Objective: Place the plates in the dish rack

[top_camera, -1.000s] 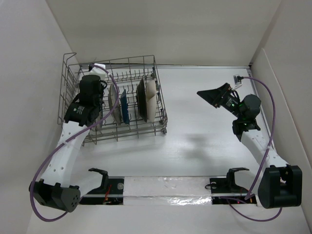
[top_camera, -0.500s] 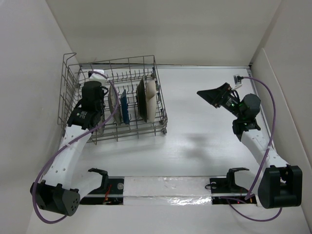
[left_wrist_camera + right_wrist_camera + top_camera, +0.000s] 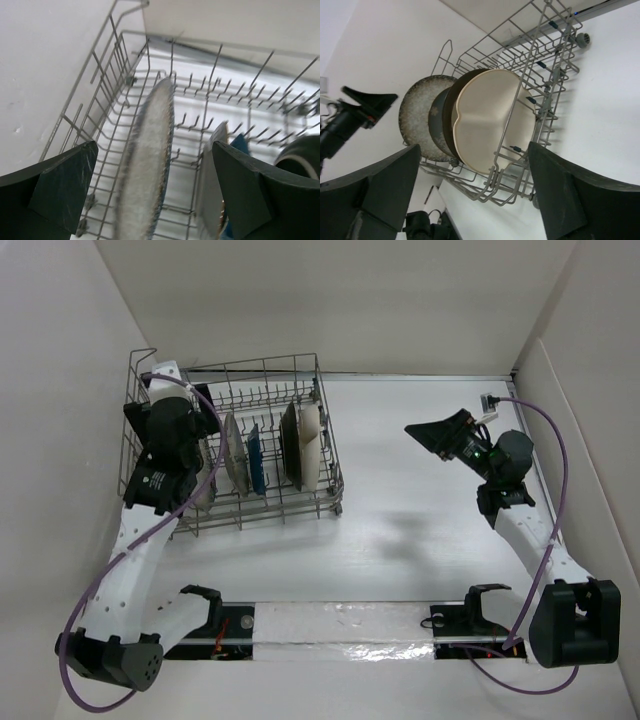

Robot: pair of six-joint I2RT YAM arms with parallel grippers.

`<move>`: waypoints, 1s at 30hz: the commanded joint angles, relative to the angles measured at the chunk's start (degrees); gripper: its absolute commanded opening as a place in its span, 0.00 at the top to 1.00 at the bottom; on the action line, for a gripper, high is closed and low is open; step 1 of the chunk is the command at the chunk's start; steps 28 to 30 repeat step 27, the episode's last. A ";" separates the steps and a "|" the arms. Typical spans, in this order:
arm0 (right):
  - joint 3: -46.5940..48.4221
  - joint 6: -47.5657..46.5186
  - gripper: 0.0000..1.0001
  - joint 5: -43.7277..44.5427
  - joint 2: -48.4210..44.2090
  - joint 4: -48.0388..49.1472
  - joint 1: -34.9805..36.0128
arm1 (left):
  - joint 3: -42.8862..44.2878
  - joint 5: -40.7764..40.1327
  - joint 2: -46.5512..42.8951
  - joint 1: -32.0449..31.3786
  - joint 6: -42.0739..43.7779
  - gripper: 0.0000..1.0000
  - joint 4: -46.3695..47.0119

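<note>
Wire is making up the dish rack [image 3: 265, 510]: grey metal, rectangular, raised sides, rows of upright tines, a few tips capped blue. It is sitting at the far left of the table [image 3: 400, 540]. Five round plates are standing on edge inside it, side by side. From left to right: speckled grey-beige plate [image 3: 417, 117] w/ mottled glaze, another grey-beige plate, dark grey plate [image 3: 436, 122], cream plate w/ dark brown rim [image 3: 290, 445], then cream sectioned plate [image 3: 490, 120], smooth and matte, ridges splitting its face into compartments, nearest the rack's right wall. Left gripper [image 3: 154, 147] is hovering over the rack's left part, w/ the speckled plate showing edge-on below it, dark wedge-shaped fingers [image 3: 60, 190] spread wide and gripping nothing. Right gripper [image 3: 432, 436] is hanging over the table's right side, well apart from the rack, fingers likewise splayed, empty. Tabletop is looking white and faintly glossy; plain pale walls [image 3: 350, 300] are closing it in at left, back and right. Count: 1 rack, 5 plates, 2 arms, each trailing 1 purple cable [image 3: 545, 440].
</note>
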 commanded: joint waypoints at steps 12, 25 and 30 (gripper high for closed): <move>4.81 -9.29 0.96 7.17 -4.15 -7.68 0.42 | 6.59 20.29 -15.25 0.03 -16.16 0.01 4.96; 17.46 -14.74 0.35 3.47 -5.92 -15.68 7.36 | -6.06 35.44 -24.93 0.03 -18.81 0.01 14.19; 19.03 -16.58 0.35 5.76 -5.48 -18.22 8.68 | -7.12 35.36 -25.28 0.03 -18.81 0.01 14.99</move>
